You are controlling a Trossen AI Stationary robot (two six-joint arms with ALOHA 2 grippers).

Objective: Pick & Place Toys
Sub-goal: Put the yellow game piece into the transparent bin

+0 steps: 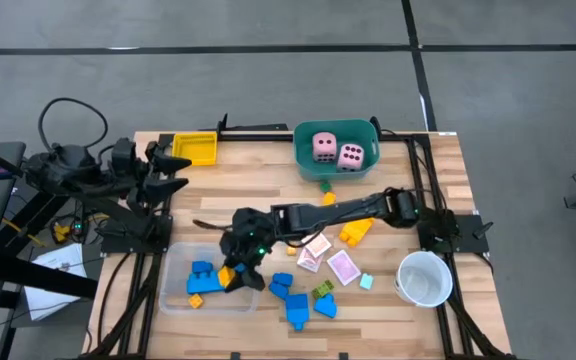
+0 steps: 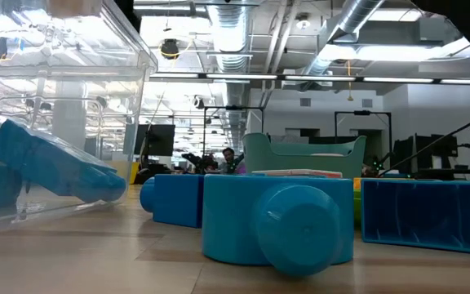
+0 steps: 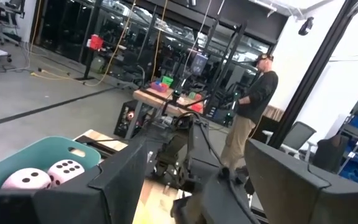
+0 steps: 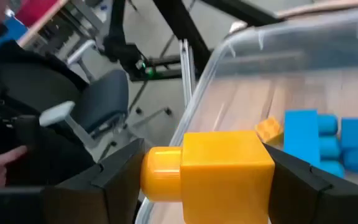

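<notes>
Currently right gripper [image 4: 207, 180] clamps a yellow block [image 4: 219, 171] over the clear tray [image 1: 173, 295], blue blocks [image 1: 201, 275] inside. Left gripper [image 1: 173, 170] parked, fingers apart, at wood table [image 1: 258, 175] edge. Pink dice [image 1: 336, 150] in teal tub [image 1: 308, 165]. Person [image 3: 250, 115] stands beyond.

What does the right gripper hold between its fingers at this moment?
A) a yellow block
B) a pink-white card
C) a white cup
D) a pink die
A: the right wrist view shows the right gripper closed on a yellow block, with the clear tray and its blue blocks just beyond; the two pink dice lie in the teal tub.
</notes>
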